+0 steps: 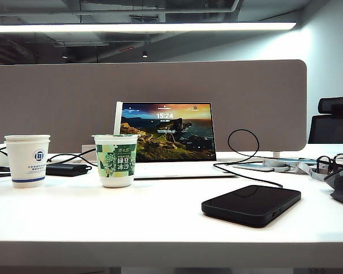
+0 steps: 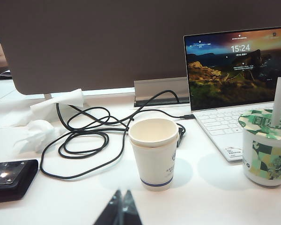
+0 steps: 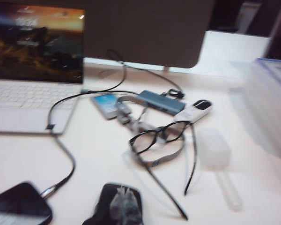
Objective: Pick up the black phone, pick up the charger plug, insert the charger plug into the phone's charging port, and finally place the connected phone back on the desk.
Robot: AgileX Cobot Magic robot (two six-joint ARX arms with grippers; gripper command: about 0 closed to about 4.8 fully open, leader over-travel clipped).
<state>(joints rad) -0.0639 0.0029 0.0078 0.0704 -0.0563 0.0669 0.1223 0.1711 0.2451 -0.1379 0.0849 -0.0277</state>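
Black phone (image 1: 251, 204) flat near table (image 1: 160, 211) front edge, cable attached; cups behind left. Left claw (image 2: 121, 206), right claw (image 3: 123, 204): both pressed together, empty.

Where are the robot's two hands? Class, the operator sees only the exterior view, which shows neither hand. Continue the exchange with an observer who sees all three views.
Observer: The left wrist view shows the left hand shut, just in front of the white paper cup.
Operator: And the right one?
Observer: The right hand, blurred in its wrist view, is shut and empty, well to the right of the flat glossy black phone.
Operator: Is the cable plugged in?
Observer: The small grey-silver charger plug appears to meet the phone's edge. Blur prevents certainty.
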